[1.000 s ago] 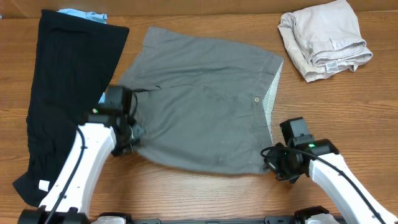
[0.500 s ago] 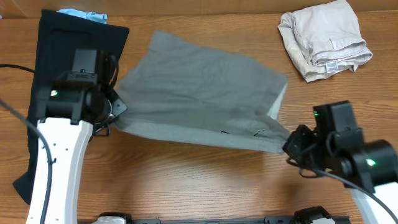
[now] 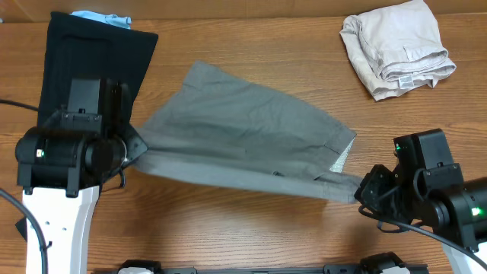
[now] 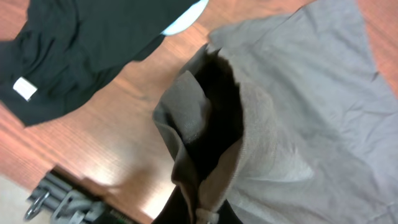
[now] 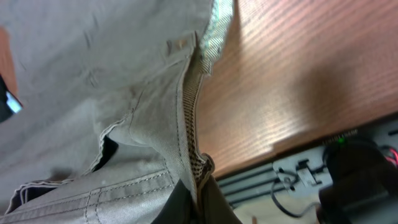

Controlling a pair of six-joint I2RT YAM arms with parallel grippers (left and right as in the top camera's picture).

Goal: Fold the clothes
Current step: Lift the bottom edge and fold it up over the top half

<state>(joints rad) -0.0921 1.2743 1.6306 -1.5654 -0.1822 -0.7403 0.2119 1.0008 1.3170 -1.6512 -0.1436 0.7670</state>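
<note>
Item 1. Grey shorts (image 3: 243,137): in the middle of the table (image 3: 251,236). We see the near edge pulled into a taut line between the two arms, and the rest of the cloth sloping away toward the far side. We cannot tell how much of it rests on the wood. A whitish lining (image 5: 219,28) shows at the waistband, on the right end.

Item 2. Left gripper (image 3: 135,146): fingers closed on the left corner of the grey shorts. In the left wrist view we see the fabric bunched and folded up out of the clamped fingers.

Item 3. Right gripper (image 3: 364,189): fingers closed on the right corner of the grey shorts, at the waistband seam. In the right wrist view we see the seam running straight down into the grip.

Item 4. Black garment (image 3: 84,68): laid out long at the left side of the table, partly under the left arm, apart from the shorts. We note a white tag (image 4: 25,89) near one end.

Item 5. Blue cloth (image 3: 99,17): a small piece showing at the far end of the black garment.

Item 6. Beige garment (image 3: 396,49): folded, at the far right corner, well apart from the shorts.
</note>
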